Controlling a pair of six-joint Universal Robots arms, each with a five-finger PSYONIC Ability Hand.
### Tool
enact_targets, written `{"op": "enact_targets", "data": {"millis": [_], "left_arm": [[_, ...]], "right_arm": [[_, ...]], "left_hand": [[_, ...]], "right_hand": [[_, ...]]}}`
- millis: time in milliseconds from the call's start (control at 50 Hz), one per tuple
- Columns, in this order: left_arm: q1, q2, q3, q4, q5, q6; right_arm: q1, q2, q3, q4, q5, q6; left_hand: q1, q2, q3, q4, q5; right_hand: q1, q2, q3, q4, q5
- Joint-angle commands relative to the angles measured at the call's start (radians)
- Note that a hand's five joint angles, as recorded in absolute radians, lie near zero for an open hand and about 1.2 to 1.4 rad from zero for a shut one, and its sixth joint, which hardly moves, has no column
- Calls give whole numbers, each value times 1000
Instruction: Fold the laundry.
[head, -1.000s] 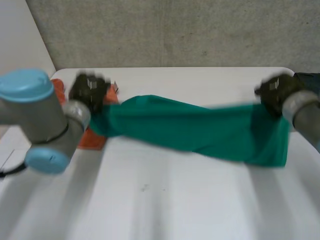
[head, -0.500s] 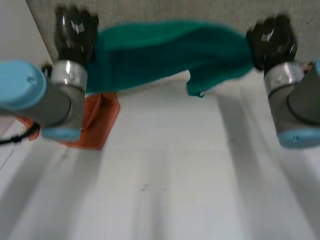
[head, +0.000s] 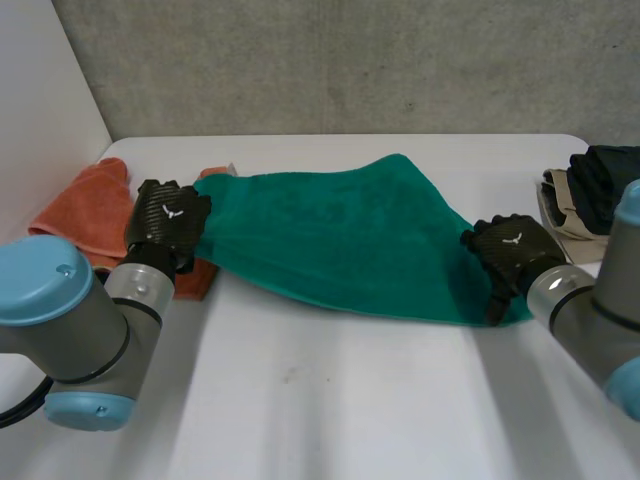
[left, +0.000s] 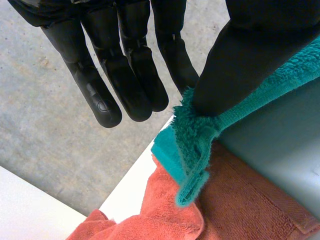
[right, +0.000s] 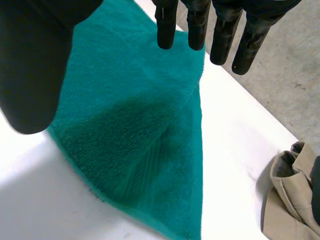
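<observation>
A green towel (head: 340, 235) lies spread across the back half of the white table (head: 350, 400). My left hand (head: 165, 218) is at its left corner. In the left wrist view the thumb (left: 235, 65) pinches that corner of the green towel (left: 192, 135) against the index finger (left: 125, 75). My right hand (head: 510, 250) rests over the towel's right corner. Seen from the right wrist, that hand (right: 30, 65) is open, thumb and fingers apart, and the green towel (right: 135, 125) lies flat on the table beneath it.
An orange towel (head: 85, 210) lies crumpled at the table's left edge, partly under the green towel's left corner (left: 235, 200). A pile of beige and dark clothes (head: 590, 190) sits at the right edge, the beige cloth (right: 290, 200) close to my right hand.
Both hands swung the green towel up toward the wall, then brought it down spread on the table. My right hand has let go of its corner; the left still pinches its own.
</observation>
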Motion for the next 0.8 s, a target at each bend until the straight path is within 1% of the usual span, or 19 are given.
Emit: {"op": "enact_targets", "data": {"millis": [20,80,240,340,380,440,460,520,640,700,800], "left_arm": [[1,15,-11,0,-1,-2],[2,17,-11,0,-3,-2],[2,37,0,-29,-3,-1],[2,74,23,-81,-1,-13],[2,80,32,-88,-1,-19],[2,84,44,-91,-3,-31],[2,84,49,-91,-3,-34],[2,81,51,-91,-3,-37],[5,78,52,-91,-1,-37],[7,77,54,-91,-1,-38],[10,75,63,-91,-1,-38]], "right_arm": [[-65,-20,-74,38,-63,-2],[-85,-20,-123,47,-69,0],[-183,27,-163,140,-172,-12],[-251,72,-128,144,-233,-14],[-263,78,-109,137,-253,-15],[-289,84,-79,119,-308,-28],[-305,89,-62,99,-340,-41],[-320,112,-37,64,-387,-70],[-323,173,-40,39,-404,-141],[-320,200,-54,32,-404,-158],[-320,233,-73,10,-402,-161]], "left_hand": [[260,199,204,195,253],[260,199,204,195,253],[260,199,204,195,253],[260,199,204,195,253],[260,199,204,195,253],[260,199,204,195,253],[260,199,204,195,253],[260,199,204,195,253],[260,199,204,195,253],[260,199,204,195,253],[260,199,204,195,253]], "right_hand": [[-25,-50,-42,-57,-62],[-25,-50,-42,-57,-62],[0,-25,-17,-32,-37],[167,142,150,135,130],[179,154,162,147,142],[220,195,203,188,183],[278,254,261,247,241],[355,330,338,323,318],[396,372,379,365,359],[458,433,441,426,421],[493,468,476,461,456]]}}
